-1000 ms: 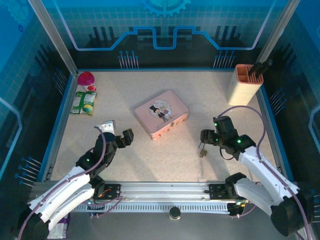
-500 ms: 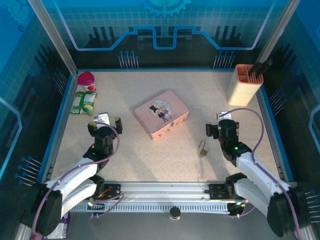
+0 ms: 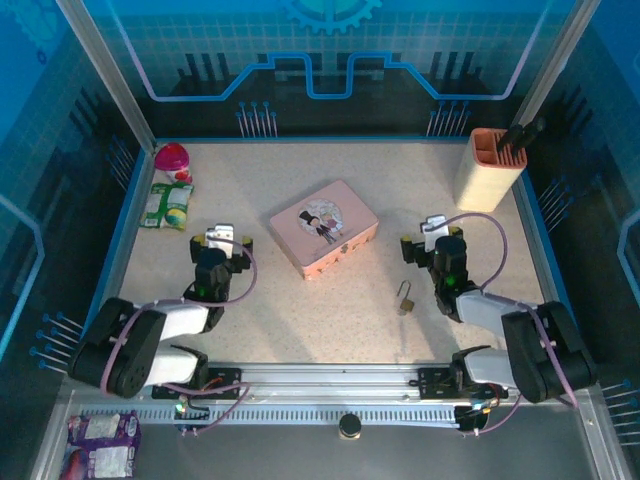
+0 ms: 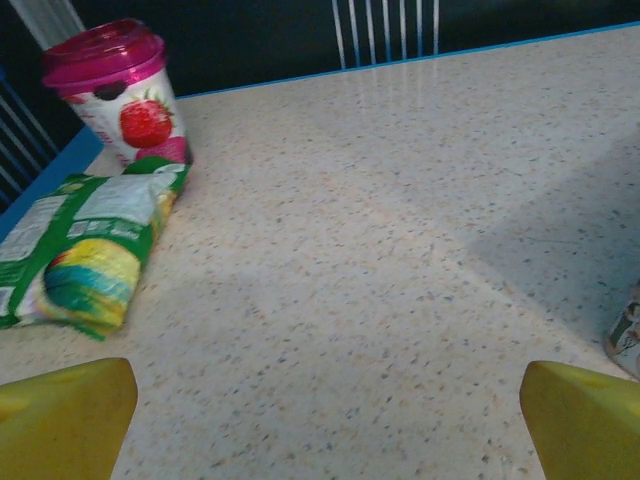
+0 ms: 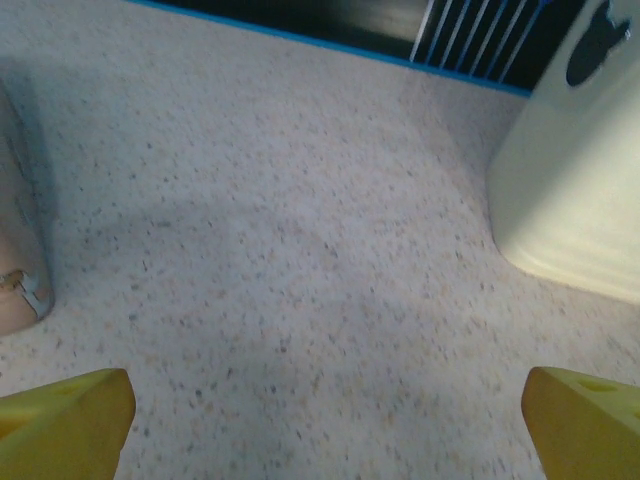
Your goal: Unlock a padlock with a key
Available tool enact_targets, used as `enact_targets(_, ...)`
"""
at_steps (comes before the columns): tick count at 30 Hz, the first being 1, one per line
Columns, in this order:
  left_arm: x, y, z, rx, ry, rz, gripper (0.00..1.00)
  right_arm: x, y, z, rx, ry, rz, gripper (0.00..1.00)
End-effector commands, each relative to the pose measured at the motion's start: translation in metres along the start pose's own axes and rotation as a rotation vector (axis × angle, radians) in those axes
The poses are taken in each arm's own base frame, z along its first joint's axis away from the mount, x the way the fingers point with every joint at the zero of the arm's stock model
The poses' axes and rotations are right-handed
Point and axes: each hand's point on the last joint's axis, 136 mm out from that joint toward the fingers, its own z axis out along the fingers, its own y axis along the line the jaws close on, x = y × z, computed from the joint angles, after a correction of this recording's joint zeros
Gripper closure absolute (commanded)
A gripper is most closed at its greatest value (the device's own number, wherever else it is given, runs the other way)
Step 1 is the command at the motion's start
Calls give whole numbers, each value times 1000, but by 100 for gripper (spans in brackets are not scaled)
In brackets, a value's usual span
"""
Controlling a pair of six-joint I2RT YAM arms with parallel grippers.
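Toward the right front of the table (image 3: 300,320), spotting the padlock (image 3: 405,297) lying loose on the speckled top, thin shackle pointing away from the arms, near the right tool (image 3: 428,240) but clear of it. Right tool spread wide apart, fingers (image 5: 60,425) gripping nothing, low over bare table between the pink tin (image 5: 20,260) and a cream holder (image 5: 575,170). Over on the left, same picture: left tool (image 3: 222,240) wide apart too, fingers (image 4: 65,415) empty, facing a strawberry cup (image 4: 120,95) with a green snack packet (image 4: 80,250) lying right beside it. Pink tin sitting mid-table between both tools, touching neither. Padlock well apart from the left tool.
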Motion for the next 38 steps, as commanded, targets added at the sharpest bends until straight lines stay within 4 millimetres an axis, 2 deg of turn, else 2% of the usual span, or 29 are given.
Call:
enact_targets(1, -36, -14, 5, 94, -154, -18, 1, -32, 0, 4, -32, -152, -8, 0)
enact_targets(3, -31, -25, 11, 155, -156, -10, 1, -29, -1, 7, -43, -170, 4, 0)
enact_targets(6, -25, -7, 16, 79, -171, -67, 1, -20, -4, 15, -32, -188, 22, 0)
enact_targets(10, -16, -11, 22, 135, -160, -80, 1, -14, -7, 27, -29, -155, 39, 0)
enact_targets(12, -14, -10, 28, 142, -118, -97, 1, -10, -15, 34, -1, -111, 66, 0)
enact_targets(14, -16, -4, 36, 109, -94, -117, 1, -6, -33, 39, 90, -63, 114, 0)
enact_targets(19, -10, 19, 54, 25, 8, -194, 1, -5, -37, 40, 88, -62, 140, 0)
enact_targets(33, -9, 22, 55, 13, 11, -204, 1, -5, -34, 41, 40, -59, 148, 1)
enact_targets(38, -9, 22, 55, 13, 11, -204, 1, -6, -35, 40, 76, -63, 134, 0)
